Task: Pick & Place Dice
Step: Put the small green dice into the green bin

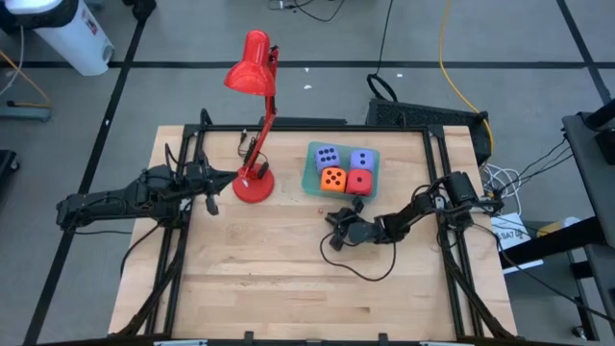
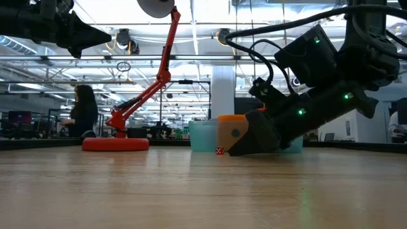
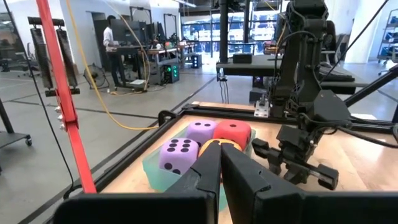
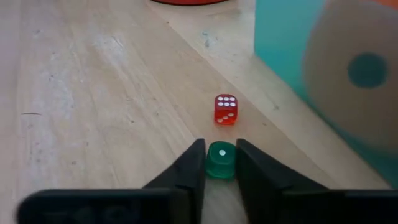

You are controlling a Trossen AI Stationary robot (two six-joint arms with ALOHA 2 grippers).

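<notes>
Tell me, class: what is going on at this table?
The right gripper, low on the wooden table, pinches a small green die. A small red die lies just ahead, near a teal tray holding four big foam dice. The left gripper waits, shut, by the red lamp.

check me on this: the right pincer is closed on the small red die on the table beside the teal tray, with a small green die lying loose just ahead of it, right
Not quite: the colours are swapped. In the right wrist view, the right pincer is closed on the small green die, and the small red die lies loose just ahead of it on the table, beside the teal tray.
</notes>
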